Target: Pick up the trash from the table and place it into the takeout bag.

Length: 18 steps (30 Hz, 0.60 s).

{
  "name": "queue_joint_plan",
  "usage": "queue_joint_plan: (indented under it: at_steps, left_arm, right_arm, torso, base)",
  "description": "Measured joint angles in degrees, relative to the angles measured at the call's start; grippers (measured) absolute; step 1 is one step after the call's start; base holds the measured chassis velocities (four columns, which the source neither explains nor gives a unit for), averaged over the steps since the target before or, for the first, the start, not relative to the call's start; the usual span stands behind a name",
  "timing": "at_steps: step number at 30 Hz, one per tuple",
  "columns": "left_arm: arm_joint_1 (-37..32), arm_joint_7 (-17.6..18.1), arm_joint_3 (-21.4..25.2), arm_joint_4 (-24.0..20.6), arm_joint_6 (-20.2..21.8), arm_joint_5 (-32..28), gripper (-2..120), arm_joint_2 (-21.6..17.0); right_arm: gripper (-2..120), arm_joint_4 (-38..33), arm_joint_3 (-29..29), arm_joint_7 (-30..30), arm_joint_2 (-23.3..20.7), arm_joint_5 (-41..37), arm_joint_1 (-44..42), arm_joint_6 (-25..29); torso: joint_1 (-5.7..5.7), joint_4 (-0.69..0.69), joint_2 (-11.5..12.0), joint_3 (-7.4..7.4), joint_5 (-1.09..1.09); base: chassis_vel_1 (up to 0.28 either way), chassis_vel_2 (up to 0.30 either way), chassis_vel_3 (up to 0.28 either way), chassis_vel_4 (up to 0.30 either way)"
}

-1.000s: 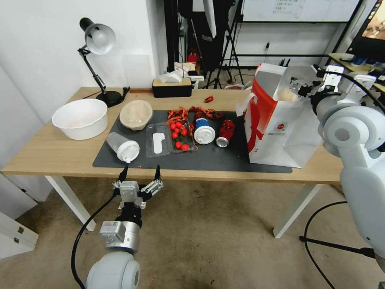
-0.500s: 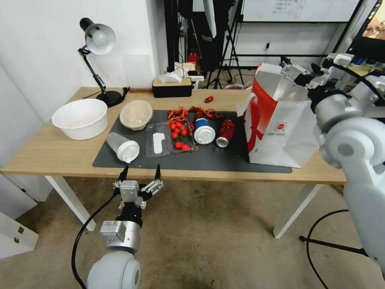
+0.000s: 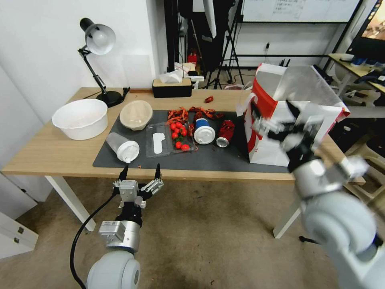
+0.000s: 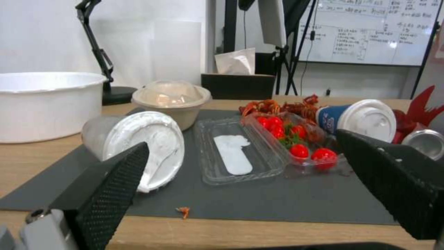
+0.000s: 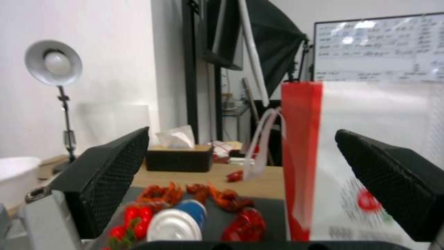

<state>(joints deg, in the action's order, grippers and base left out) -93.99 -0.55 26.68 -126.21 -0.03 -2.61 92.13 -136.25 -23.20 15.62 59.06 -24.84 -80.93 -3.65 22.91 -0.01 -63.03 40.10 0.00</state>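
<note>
Grey right tool (image 3: 280,122) spread, fronting takeout bag (image 3: 298,90).

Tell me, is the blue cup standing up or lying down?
Lying down. The blue cup rests on its side on the dark mat, white lid facing the table's front edge.

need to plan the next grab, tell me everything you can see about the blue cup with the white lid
The blue cup lies on its side on the dark grey mat, its round white lid still on and facing the table's near edge. The body looks like blue printed paper, the lid white plastic. It sits between the clear tray of cherry tomatoes and the red drink can, with red food scraps just behind it. Whether it touches them cannot be told. No claw is on it.
</note>
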Motion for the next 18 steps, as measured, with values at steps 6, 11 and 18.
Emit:
queue_joint_plan:
  at_steps: [6,11,18]
  left_arm:
    - [-0.1,0.0,0.1,0.3,-0.4,0.0,100,0.0]
    - [-0.1,0.0,0.2,0.6,-0.8,0.0,100,0.0]
    - [0.0,0.0,0.5,0.9,-1.1,0.0,100,0.0]
  right_arm:
    - [100,2.3,1.7,2.0,3.5,8.6,-7.1,4.5]
    - [100,5.9,4.1,4.1,5.1,12.7,-11.2,7.9]
    - [100,9.0,7.3,5.6,7.0,15.2,-12.6,9.3]
  torso:
    - [0.0,0.01,0.0,0.0,-0.01]
    - [0.0,0.01,0.0,0.0,0.0]
    - [0.0,0.01,0.0,0.01,0.0]
  base:
    - [0.0,0.0,0.0,0.0]
    - [0.0,0.0,0.0,0.0]
    - [0.0,0.0,0.0,0.0]
